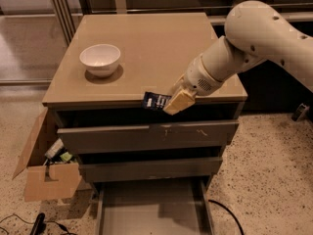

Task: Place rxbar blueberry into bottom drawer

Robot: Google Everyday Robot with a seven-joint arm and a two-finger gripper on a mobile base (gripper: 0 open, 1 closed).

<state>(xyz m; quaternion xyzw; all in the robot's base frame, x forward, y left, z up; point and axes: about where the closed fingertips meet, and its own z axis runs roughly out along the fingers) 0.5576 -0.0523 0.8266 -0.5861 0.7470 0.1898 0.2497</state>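
Tan two-finger gripper [171,104] hangs at the cabinet's [146,48] front edge, pinching one end of the flat navy rxbar blueberry [154,101]. Light and probably slick, so an end-grip suits it. Grey bottom drawer [151,214] sits open below.

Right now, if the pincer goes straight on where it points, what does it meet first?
The pincer, shut on the dark navy snack-bar wrapper at the front edge of the tan cabinet, points down-left. Probably the top drawer's long grey front panel comes first, though depth is unclear.
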